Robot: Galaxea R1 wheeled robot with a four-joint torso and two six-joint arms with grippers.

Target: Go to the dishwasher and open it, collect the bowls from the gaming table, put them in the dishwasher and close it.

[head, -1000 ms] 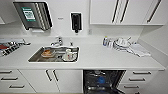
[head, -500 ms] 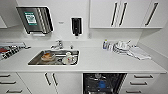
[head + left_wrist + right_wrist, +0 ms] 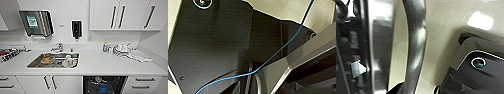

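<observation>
Dishwasher [image 3: 103,85] stands open at 6 o'clock under the table [image 3: 100,62], blue bowl [image 3: 102,88] racked inside. Gripper states: cannot tell. Closing should push the door squarely, clear of racks.

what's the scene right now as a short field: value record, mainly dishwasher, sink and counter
dishwasher: open, dark interior visible below the counter, something blue inside
sink: steel, set in the white counter, holds an orange dish and pale dishes
counter: white, with a stack of dishes and a cloth toward the right
wall: paper towel dispenser and dark soap dispenser
upper cabinets: white, closed
bar handle: close to the right wrist camera
</observation>
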